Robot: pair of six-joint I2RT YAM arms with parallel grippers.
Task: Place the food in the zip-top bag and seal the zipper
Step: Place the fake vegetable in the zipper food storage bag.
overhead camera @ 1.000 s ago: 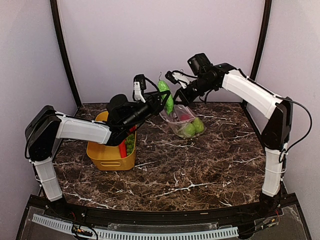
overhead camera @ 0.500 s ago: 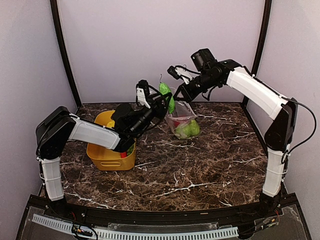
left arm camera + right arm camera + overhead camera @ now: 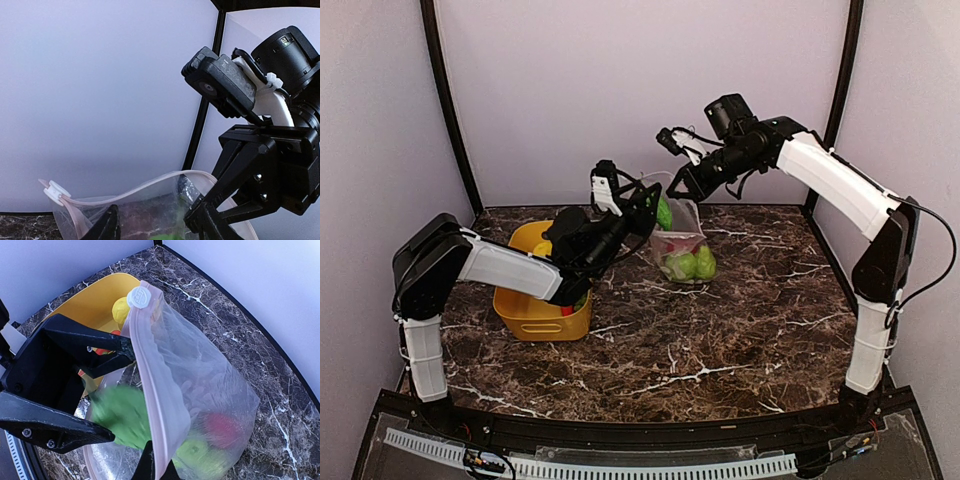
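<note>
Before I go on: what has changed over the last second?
The left claw opened wider and let the green food fall from above the bag into its mouth. The food is blurred and the claw stands open, so it looks released. The bag went from slanting to hanging more upright, and its contents shifted left. Unchanged: the right claw pinches the bag's rim, and the basket has not moved.

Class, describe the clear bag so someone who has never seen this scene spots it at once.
Look to the far middle of the dark marble table, near the yellow basket. There the right arm's tool pinches the rim of a hanging clear bag. Unlike the opaque basket, it is see-through, with green and red food showing inside.
</note>
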